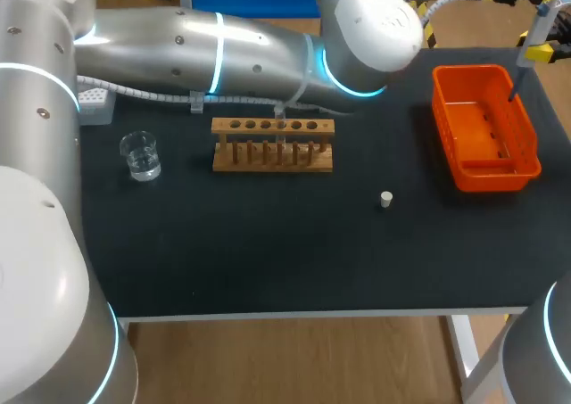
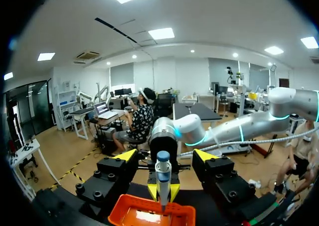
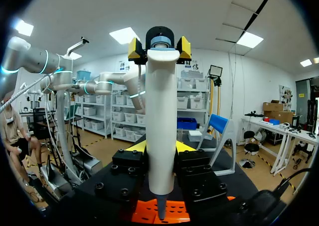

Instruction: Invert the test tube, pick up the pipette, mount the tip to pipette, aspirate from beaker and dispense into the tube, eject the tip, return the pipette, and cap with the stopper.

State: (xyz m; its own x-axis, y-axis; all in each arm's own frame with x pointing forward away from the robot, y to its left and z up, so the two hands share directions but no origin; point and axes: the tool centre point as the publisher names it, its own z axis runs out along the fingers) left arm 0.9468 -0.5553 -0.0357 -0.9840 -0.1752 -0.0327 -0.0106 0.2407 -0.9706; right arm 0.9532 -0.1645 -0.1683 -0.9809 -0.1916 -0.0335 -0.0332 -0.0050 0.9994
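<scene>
Pipette [image 3: 160, 101], white body w/ blue cap, upright in R claw [image 3: 160, 147]

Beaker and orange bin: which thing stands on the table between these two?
The wooden test tube rack stands between the beaker and the orange bin; the head view shows it.
</scene>
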